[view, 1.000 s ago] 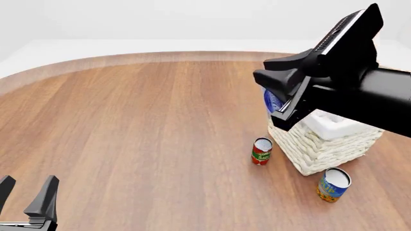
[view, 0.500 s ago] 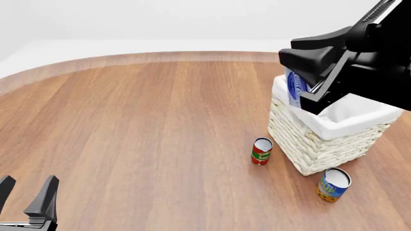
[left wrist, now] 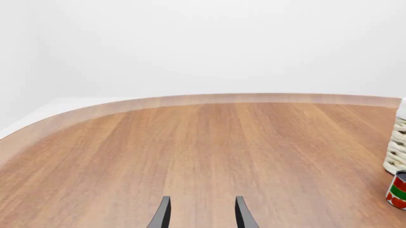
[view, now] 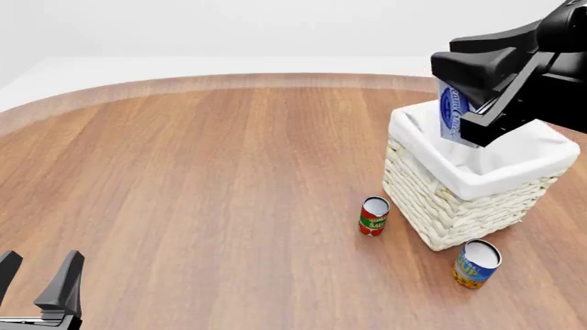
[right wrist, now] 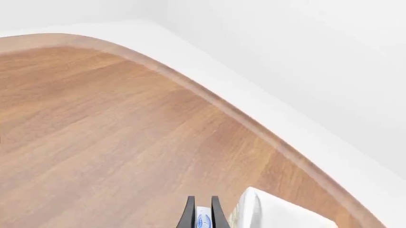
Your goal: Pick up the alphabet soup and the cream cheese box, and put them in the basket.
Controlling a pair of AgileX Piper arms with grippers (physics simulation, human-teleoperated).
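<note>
My right gripper (view: 457, 103) is shut on the cream cheese box (view: 453, 114), a small white and blue box held on edge above the near-left part of the basket (view: 442, 212). In the right wrist view the cream cheese box (right wrist: 204, 220) sits between the narrow fingers, beside the basket's white liner (right wrist: 269, 213). The alphabet soup (view: 476, 263), a blue and yellow can, stands on the table just in front of the basket. Far off at the front left, my left gripper (view: 37, 285) is open and holds nothing; its fingertips (left wrist: 162, 214) show over bare wood.
A red-and-green can (view: 373, 216) stands just left of the basket's front corner, and also shows as the red-and-green can (left wrist: 398, 190) in the left wrist view below the basket's wall (left wrist: 398, 145). The round wooden table's curved far edge (view: 229, 82) runs behind.
My right gripper has carried the cream cheese box to the right, from beside the basket's left wall to above its opening. The left arm and both cans have stayed still.
</note>
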